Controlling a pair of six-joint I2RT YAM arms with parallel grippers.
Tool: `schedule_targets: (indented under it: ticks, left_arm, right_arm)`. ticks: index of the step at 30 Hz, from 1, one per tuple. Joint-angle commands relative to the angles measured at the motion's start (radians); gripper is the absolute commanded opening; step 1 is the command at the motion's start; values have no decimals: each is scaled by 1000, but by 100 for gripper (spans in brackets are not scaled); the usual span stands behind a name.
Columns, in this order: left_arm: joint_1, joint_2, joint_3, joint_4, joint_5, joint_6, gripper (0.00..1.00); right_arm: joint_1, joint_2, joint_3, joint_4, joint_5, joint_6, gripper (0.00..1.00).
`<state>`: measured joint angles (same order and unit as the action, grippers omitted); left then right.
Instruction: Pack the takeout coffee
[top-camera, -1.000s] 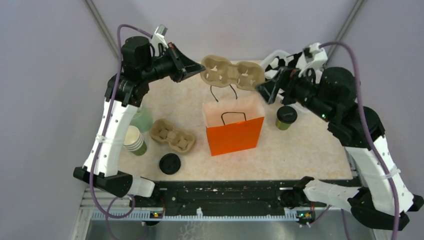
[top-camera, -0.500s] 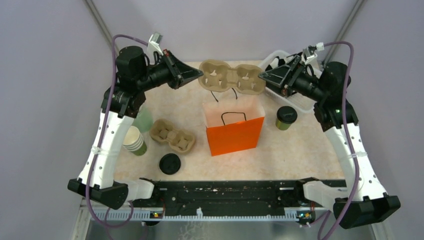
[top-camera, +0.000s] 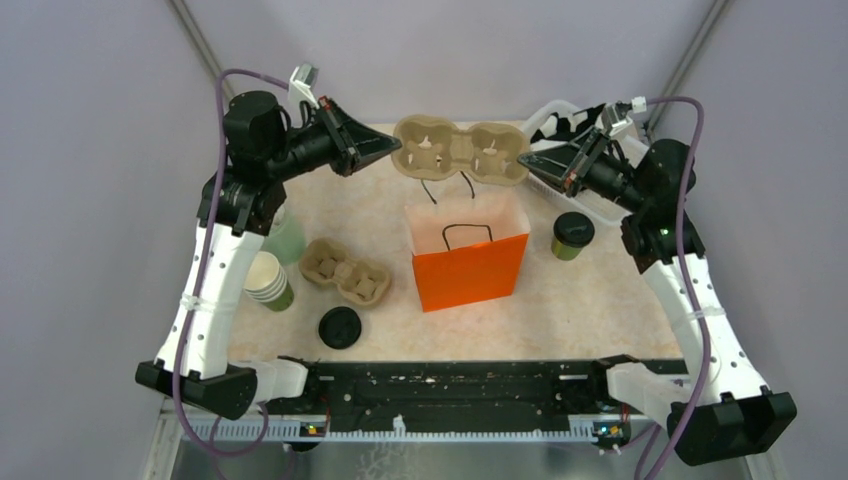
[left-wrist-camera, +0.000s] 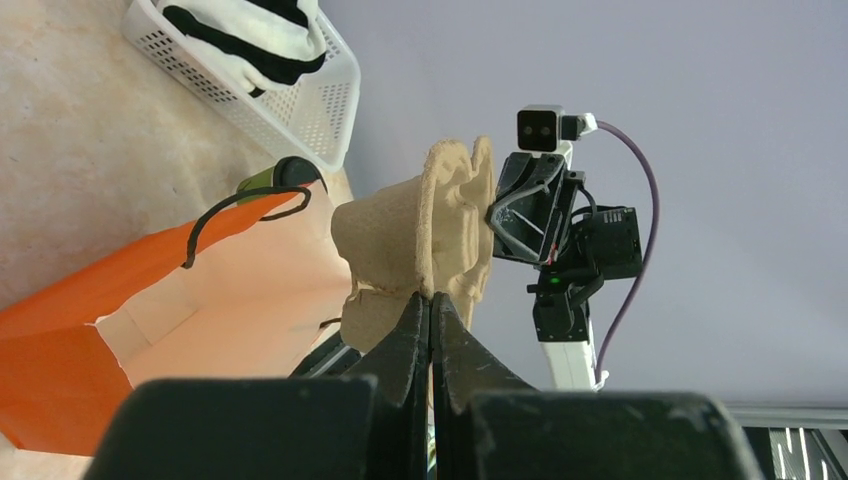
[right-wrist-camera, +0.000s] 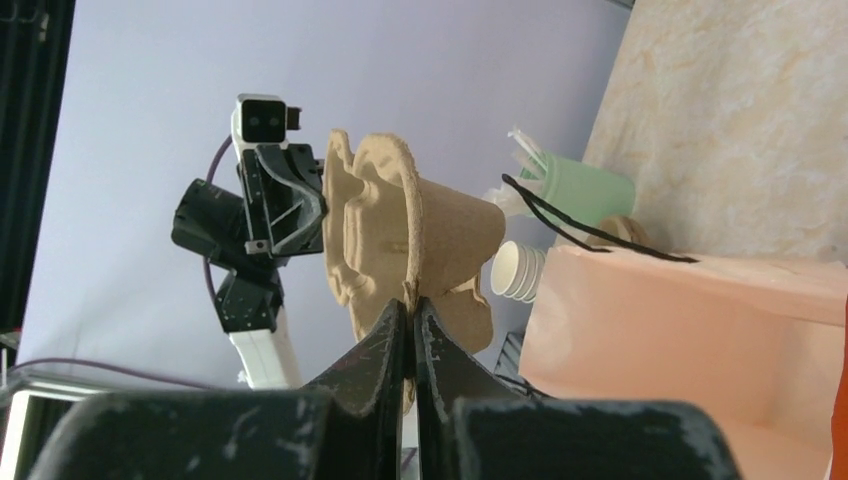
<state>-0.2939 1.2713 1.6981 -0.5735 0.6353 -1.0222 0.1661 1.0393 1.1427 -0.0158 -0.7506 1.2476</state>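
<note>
The takeout coffee (top-camera: 573, 235), a green cup with a black lid, stands on the table right of the orange paper bag (top-camera: 470, 265); its lid also peeks over the bag's edge (left-wrist-camera: 285, 172). A tan pulp cup carrier (top-camera: 462, 152) hangs level above the bag's open mouth. My left gripper (top-camera: 396, 150) is shut on the carrier's left rim (left-wrist-camera: 432, 240). At the opposite end my right gripper (top-camera: 526, 165) is shut on the right rim (right-wrist-camera: 400, 230). Both carrier pockets are empty.
A second pulp carrier (top-camera: 345, 272) lies left of the bag, with a stack of lidless green cups (top-camera: 268, 280) and a pale green cup (top-camera: 287, 240) further left. A loose black lid (top-camera: 339, 327) lies near the front. A white basket (top-camera: 547, 110) stands at the back right.
My right gripper swung in from beside the carrier's right end and closed on its rim. My left gripper rose a little and my right gripper came down slightly; the left grip is unchanged.
</note>
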Motion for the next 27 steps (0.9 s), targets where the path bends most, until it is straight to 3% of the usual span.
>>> schedule_targets:
  ticks: [1,2,6,8,10,13,19,22,27]
  left_arm:
    - [5,-28,-10,48,49,21,0]
    - [6,-29,-7,25,47,42,4]
    - [10,-26,33,-179,-24,179,63]
    - [11,-28,43,-273,-66,242,76]
    - [12,-28,55,-368,-118,297,82]
    - [12,-27,55,-474,-168,360,81]
    - [9,-17,-42,-506,-117,400,64]
    - [-15,4,-86,-486,-80,392,54]
    - [-108,40,-103,-458,-141,384,43]
  right_arm:
    - [-11,-38,24,42,21,7,0]
    - [-14,-41,46,-24,31,-30,0]
    - [-16,-44,179,-355,77,-294,0]
    - [-16,-39,260,-527,99,-428,0]
    - [-16,-23,355,-709,115,-539,0]
    - [-16,22,525,-946,176,-682,0]
    - [-16,163,878,-1327,337,-889,0]
    - [-16,200,936,-1399,360,-913,0]
    - [-16,220,918,-1402,367,-914,0]
